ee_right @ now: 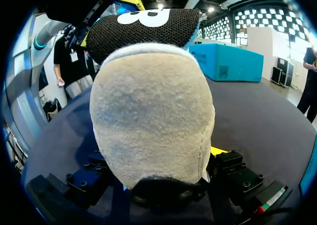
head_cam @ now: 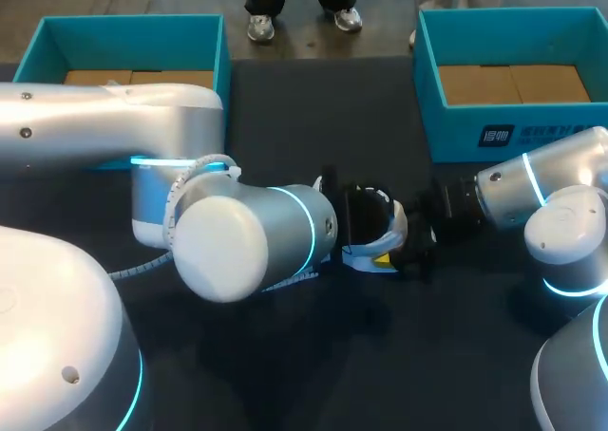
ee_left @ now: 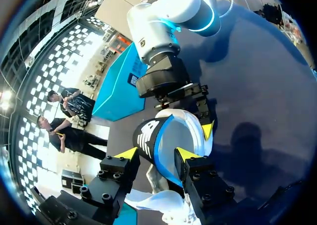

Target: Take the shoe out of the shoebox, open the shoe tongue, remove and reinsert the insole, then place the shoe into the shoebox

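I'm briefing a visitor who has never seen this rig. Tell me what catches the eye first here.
The shoe's beige end fills the right wrist view, just ahead of the right gripper, with the black mesh tongue behind it. Mid-table, the shoe lies between both arms, the left gripper part open on it. A teal shoebox stands at the far left, another at the far right.

The tabletop (head_cam: 285,118) is dark, almost black, and flat. It looks smooth and plain. Soft shadows lie on it near the middle and toward the near edge.
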`<action>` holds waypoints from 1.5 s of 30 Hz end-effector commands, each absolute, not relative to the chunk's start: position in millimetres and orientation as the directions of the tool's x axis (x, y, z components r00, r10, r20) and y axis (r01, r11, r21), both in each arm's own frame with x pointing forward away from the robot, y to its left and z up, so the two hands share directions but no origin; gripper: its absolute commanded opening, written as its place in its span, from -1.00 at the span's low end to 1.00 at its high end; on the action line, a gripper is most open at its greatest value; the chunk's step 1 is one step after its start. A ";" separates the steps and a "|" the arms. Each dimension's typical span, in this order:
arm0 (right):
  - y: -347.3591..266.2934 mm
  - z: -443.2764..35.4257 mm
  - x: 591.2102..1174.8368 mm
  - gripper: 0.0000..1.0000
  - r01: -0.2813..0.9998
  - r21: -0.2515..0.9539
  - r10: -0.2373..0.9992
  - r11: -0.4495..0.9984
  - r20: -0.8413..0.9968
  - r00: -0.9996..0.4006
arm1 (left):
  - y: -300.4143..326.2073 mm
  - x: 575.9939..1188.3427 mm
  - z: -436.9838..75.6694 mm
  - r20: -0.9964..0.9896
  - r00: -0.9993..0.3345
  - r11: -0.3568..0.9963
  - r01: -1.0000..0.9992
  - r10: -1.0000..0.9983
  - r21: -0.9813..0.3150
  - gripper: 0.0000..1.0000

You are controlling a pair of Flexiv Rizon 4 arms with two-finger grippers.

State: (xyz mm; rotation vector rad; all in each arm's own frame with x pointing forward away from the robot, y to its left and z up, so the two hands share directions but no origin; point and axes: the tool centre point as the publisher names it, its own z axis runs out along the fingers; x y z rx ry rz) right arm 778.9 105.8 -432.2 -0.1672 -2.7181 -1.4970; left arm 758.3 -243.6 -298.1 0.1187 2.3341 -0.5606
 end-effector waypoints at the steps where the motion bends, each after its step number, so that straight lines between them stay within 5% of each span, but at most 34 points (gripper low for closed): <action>1: 112.0 -443.8 777.1 -1.00 0.111 0.839 0.078 0.532 0.082 -0.994 | -250.0 762.9 -302.8 -0.676 -0.733 0.902 0.240 -0.074 -0.359 -0.09; 13: 112.0 -443.8 777.1 -1.00 0.111 0.839 0.078 0.532 0.082 -0.994 | -253.5 771.6 -311.1 -0.671 -0.738 0.901 0.236 -0.077 -0.363 -0.18; 23: 112.0 -443.8 777.1 -1.00 0.111 0.839 0.078 0.532 0.082 -0.994 | -255.8 777.0 -314.6 -0.669 -0.738 0.900 0.231 -0.086 -0.371 -0.45; 24: 112.0 -443.8 777.1 -1.00 0.111 0.839 0.078 0.532 0.082 -0.994 | -256.2 777.3 -314.7 -0.668 -0.739 0.899 0.231 -0.086 -0.371 -0.49; 26: 112.0 -443.8 777.1 -1.00 0.111 0.839 0.078 0.532 0.082 -0.994 | -256.5 777.8 -314.4 -0.668 -0.739 0.898 0.232 -0.087 -0.373 -0.91; 28: 112.0 -443.8 777.1 -1.00 0.111 0.839 0.078 0.532 0.082 -0.994 | -256.5 777.7 -313.3 -0.666 -0.740 0.895 0.234 -0.089 -0.379 -0.99; 45: 112.0 -443.8 777.1 -1.00 0.111 0.839 0.078 0.532 0.082 -0.994 | -258.0 776.4 -296.2 -0.675 -0.727 0.875 0.240 -0.125 -0.421 -1.00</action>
